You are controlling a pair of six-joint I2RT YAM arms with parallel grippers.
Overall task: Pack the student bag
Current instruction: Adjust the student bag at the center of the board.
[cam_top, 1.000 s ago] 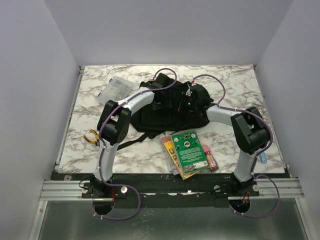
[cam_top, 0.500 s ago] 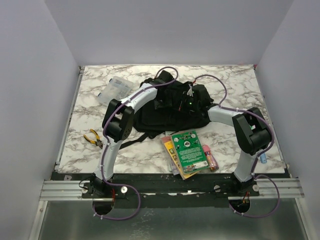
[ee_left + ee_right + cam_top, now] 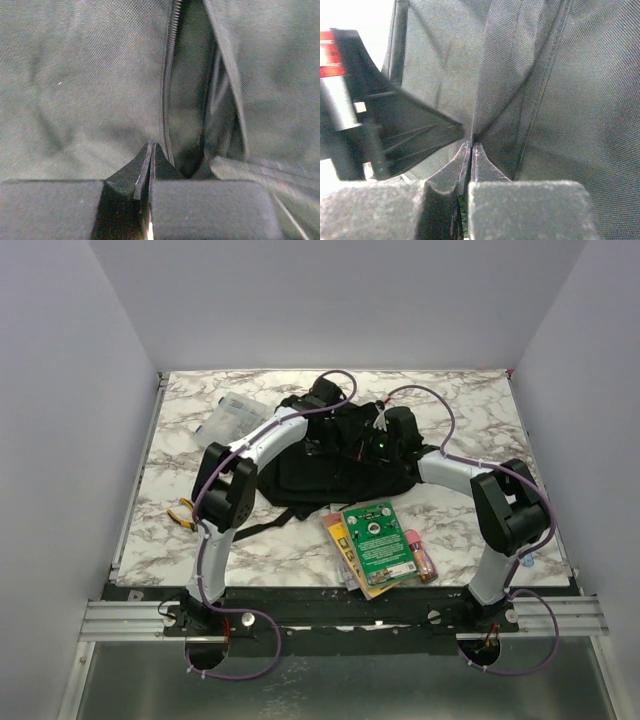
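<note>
On the marble worktop (image 3: 470,405), between grey walls (image 3: 330,300): the student bag (image 3: 320,465) lies at the middle, toward the back.
Behind the bag to its left lies a clear plastic case (image 3: 232,418); just in front of the bag, a green packet (image 3: 377,538); yellow-handled pliers (image 3: 182,514) are well to its left. The right end effector (image 3: 471,145) is clenched on a fold of the bag's cloth. The left end effector (image 3: 151,148), spread apart a second ago, is now clenched beside the bag's zipper (image 3: 167,75); whether it caught cloth I cannot tell. Its arm has shifted only a little.
</note>
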